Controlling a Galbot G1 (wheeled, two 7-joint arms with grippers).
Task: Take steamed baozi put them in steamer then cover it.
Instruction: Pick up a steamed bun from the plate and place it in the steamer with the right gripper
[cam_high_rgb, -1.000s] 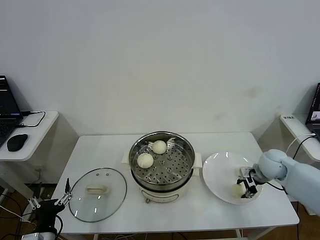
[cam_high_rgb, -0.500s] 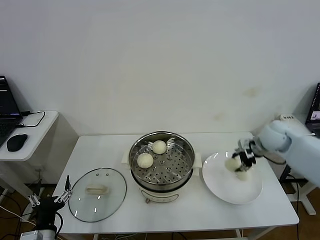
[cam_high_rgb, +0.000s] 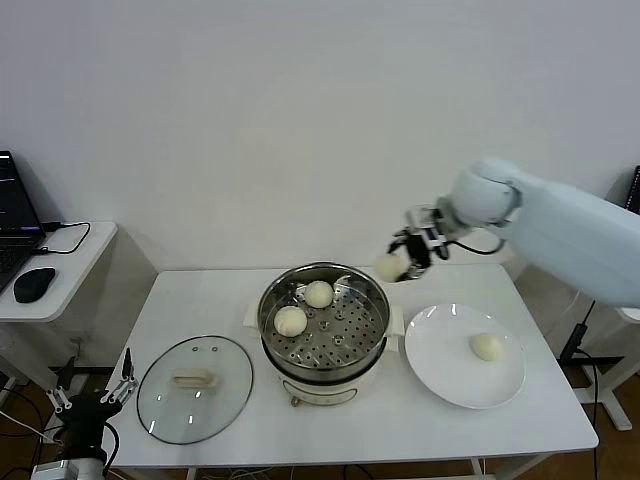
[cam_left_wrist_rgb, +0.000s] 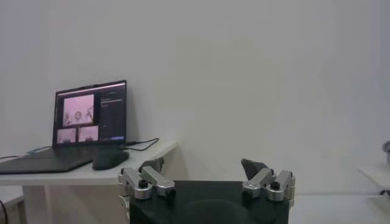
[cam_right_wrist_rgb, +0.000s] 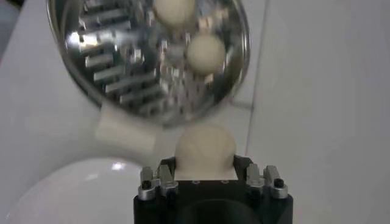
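Observation:
My right gripper (cam_high_rgb: 397, 262) is shut on a cream-white baozi (cam_high_rgb: 388, 266), held in the air just past the steamer's back right rim. In the right wrist view that baozi (cam_right_wrist_rgb: 204, 148) fills the space between the jaws of the right gripper (cam_right_wrist_rgb: 205, 169). The steel steamer (cam_high_rgb: 372, 300) stands mid-table with two baozi (cam_high_rgb: 319, 293) (cam_high_rgb: 290, 320) on its perforated tray. One more baozi (cam_high_rgb: 486, 346) lies on the white plate (cam_high_rgb: 440, 350). The glass cover (cam_high_rgb: 195, 388) lies flat on the table at front left. My left gripper (cam_high_rgb: 88, 397) hangs open beside the table's front left corner, holding nothing.
A side table (cam_high_rgb: 70, 265) at far left carries a laptop (cam_high_rgb: 15, 215) and a mouse (cam_high_rgb: 34, 284). The white wall stands close behind the table. In the left wrist view the laptop (cam_left_wrist_rgb: 90, 119) and mouse (cam_left_wrist_rgb: 109, 158) show on that side table.
My right gripper has lifted a baozi off the plate and carried it up and left to the steamer's back right rim. One baozi stays on the plate. The left arm has barely moved.

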